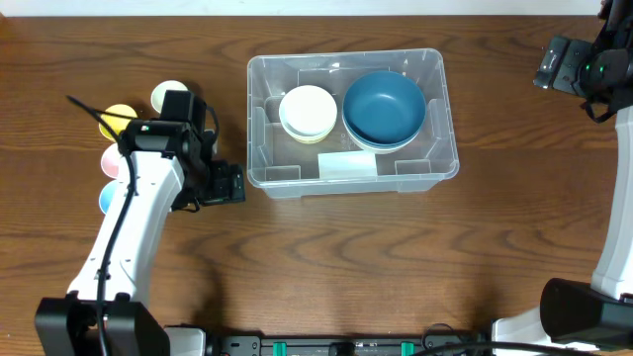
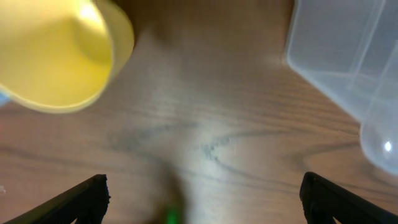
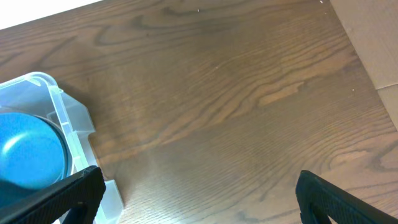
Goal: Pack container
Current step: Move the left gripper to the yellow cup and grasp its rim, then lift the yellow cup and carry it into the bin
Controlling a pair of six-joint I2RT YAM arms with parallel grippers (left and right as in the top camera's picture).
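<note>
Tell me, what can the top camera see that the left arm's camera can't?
Only overhead: the blue bowl and white bowls sitting inside the bin. Only left wrist: the left gripper seen close up, its fingers wide open. Both: the bin, a yellow cup and the wooden table.

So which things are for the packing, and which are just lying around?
For the packing:
- the container
- the blue bowl and cream bowl, already inside it
- probably the yellow cup, pink cup, light blue cup and pale cup, outside it

Just there:
- the wooden table under everything
</note>
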